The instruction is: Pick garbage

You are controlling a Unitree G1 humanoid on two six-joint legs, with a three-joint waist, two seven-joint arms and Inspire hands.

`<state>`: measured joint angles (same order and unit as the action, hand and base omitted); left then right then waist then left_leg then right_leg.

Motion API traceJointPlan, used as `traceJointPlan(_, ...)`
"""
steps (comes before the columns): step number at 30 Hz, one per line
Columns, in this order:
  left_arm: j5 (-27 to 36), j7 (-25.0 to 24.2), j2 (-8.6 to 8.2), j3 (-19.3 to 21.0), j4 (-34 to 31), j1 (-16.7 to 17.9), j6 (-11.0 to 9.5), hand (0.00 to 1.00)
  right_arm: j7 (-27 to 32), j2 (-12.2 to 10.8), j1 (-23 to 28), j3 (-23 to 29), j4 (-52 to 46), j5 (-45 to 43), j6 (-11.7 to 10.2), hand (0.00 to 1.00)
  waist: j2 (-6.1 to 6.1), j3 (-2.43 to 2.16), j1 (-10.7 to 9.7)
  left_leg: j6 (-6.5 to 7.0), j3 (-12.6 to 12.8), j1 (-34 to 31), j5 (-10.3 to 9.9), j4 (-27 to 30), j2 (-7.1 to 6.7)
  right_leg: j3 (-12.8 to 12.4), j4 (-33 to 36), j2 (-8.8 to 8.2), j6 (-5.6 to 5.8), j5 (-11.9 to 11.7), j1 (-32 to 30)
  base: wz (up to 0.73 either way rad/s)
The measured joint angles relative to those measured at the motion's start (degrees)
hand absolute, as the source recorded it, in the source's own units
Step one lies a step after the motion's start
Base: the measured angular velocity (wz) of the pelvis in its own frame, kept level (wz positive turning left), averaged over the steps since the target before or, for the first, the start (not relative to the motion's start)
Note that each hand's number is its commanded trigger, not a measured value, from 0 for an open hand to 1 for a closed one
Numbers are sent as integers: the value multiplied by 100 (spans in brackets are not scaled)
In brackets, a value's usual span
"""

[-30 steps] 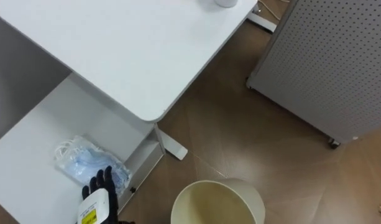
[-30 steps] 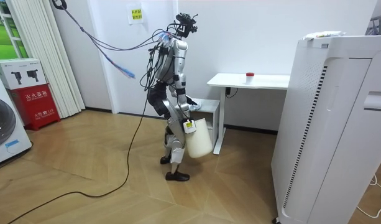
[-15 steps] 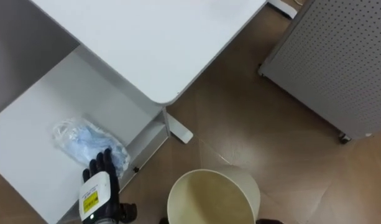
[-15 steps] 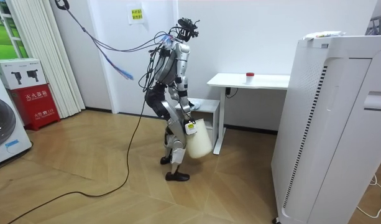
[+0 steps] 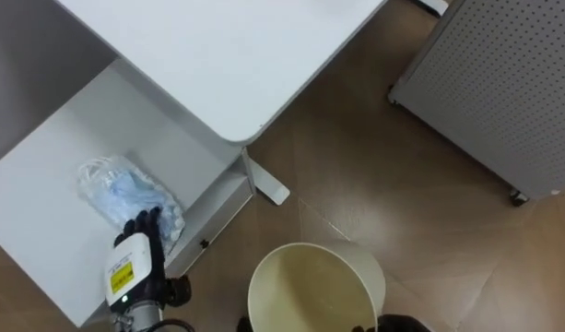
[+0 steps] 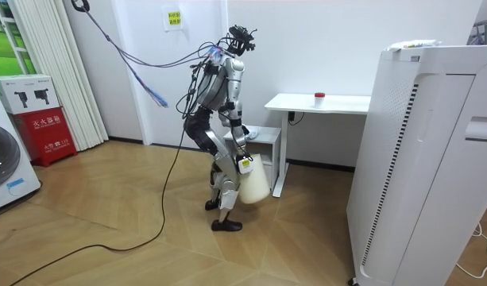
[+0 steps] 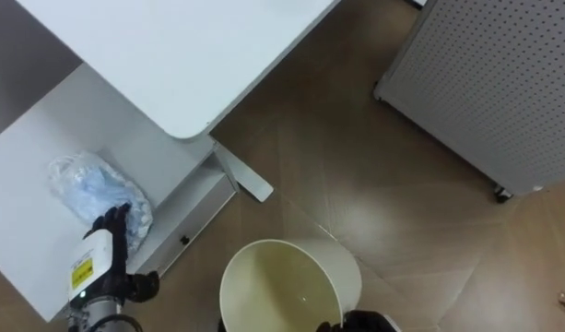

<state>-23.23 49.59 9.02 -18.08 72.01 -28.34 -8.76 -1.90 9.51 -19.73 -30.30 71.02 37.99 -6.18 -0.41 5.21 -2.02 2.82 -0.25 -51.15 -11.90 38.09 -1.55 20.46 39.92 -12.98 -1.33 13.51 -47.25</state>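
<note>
Shelf [image 5: 52, 207] edge runs just beside left robot hand [image 5: 136, 263] touching garbage [image 5: 123, 192].

1. The bin [image 5: 305, 288] is cut by the lower edge.
2. The right hand [image 5: 397, 324], beside it, is mostly cut off there.
3. The left hand [image 5: 135, 269] hides its underside, toward the plastic bag [image 5: 116, 189].
4. The red thing [image 6: 319, 97] on the desk [image 6: 350, 102] is too small to tell.

No print can be read. A yellow label [image 5: 123, 277] with tiny dark marks sits on the back of the left hand [image 5: 142, 251], below the white desk [image 5: 199, 55]. Toward the room view's left of that desk are a small posted notice [image 6: 173, 17], higher up, and a red box [image 6: 43, 131] with pale characters, both illegible.
</note>
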Motion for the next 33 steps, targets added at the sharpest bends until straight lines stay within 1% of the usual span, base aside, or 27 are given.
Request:
traceJointPlan(2, 24, -4, 75, -6, -3, -80, 9, 100, -1, -4, -1, -23, -6, -1, 3, 100, 0, -1, 14, 1, -1, 1, 1, -5, -1, 1, 1, -6, 1, 0, 1, 0)
traceJointPlan(5, 102, -10, 171, -14, -12, -95, 13, 100, -5, -4, -2, -60, -8, -6, 4, 100, -2, -1, 19, 3, 3, 4, 1, -25, -6, 8, -4, -14, 3, -1, 2, 0)
traceJointPlan(11, 134, -150, 145, -11, 9, -49, 89, 100, -3, -7, -3, -61, -6, -4, 10, 100, -3, -2, 6, 3, 7, 35, 2, -43, -8, 12, -5, -15, 13, 5, 32, 1)
traceJointPlan(16, 128, -401, 64, -14, 118, 0, 101, 100, -81, -9, -16, -62, 13, -11, 96, 100, -7, -2, -3, 3, 26, 159, 2, -95, -9, -18, -34, -13, 22, 11, 124, -1)
traceJointPlan(19, 123, -408, 52, -18, 122, 74, 104, 100, -127, -10, -19, -70, 13, -2, 99, 100, -14, 0, -38, 1, 47, 181, 10, -126, -8, -27, -41, -16, 23, 12, 128, 0)
traceJointPlan(23, 97, -292, 60, -91, 114, 78, 101, 100, -129, -36, -38, -64, 11, -6, 71, 100, -20, 2, -109, 0, 99, 184, 16, -150, 0, -24, -59, -15, 23, 12, 127, 0)
traceJointPlan(26, 107, -233, 49, -296, 109, 75, 39, 100, -125, -47, -36, -68, 12, 0, 2, 100, -23, 0, -164, 7, 136, 195, 20, -183, 10, -32, -99, -12, 27, 10, 129, 0)
traceJointPlan(29, 118, -221, 32, -444, 108, 81, -82, 100, -117, -108, -37, -63, 14, -28, -39, 100, -26, -1, -249, 11, 201, 228, 21, -219, 46, -48, -120, -9, 35, 3, 147, -2)
traceJointPlan(31, 122, -224, -34, -515, 111, 108, -153, 100, -118, -125, -28, -70, 54, -37, -41, 100, -31, 1, -263, 12, 233, 347, 21, -275, 48, -70, -141, -8, 36, 3, 233, -5)
traceJointPlan(33, 125, -262, -193, -536, 99, 183, -291, 100, -125, -159, -24, -97, 145, -113, -74, 100, -33, 2, -250, 12, 301, 541, 21, -312, 91, -98, -244, 18, 44, -1, 410, -8)
